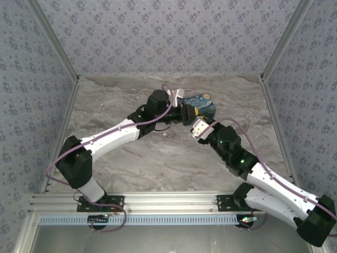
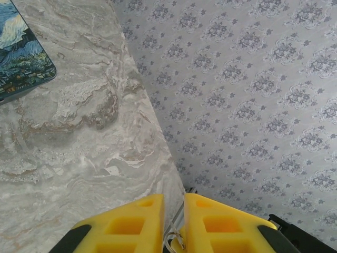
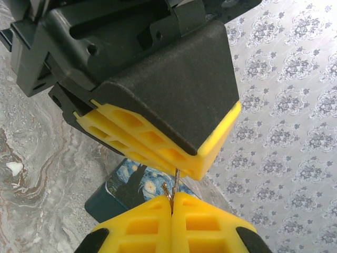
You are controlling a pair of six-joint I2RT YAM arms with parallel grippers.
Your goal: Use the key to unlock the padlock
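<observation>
My left gripper (image 2: 174, 198) and right gripper (image 3: 172, 197) are tip to tip over the marble table (image 1: 131, 158), just beside the blue painted box (image 1: 204, 105).
On the left, my yellow fingers (image 2: 131, 226) stand nearly together with only a narrow slit between them. A pale wire loop (image 2: 175, 240) sits in that slit; whether I am pinching it, or whether it belongs to the padlock, I cannot tell. Over on the right, my fingers are squeezed fully closed, pointing up at the left pair just above. A thin brassy sliver, the key (image 3: 168, 191) as far as I can tell, pokes out from between them, and a fine metal line runs on up to the left fingers.
</observation>
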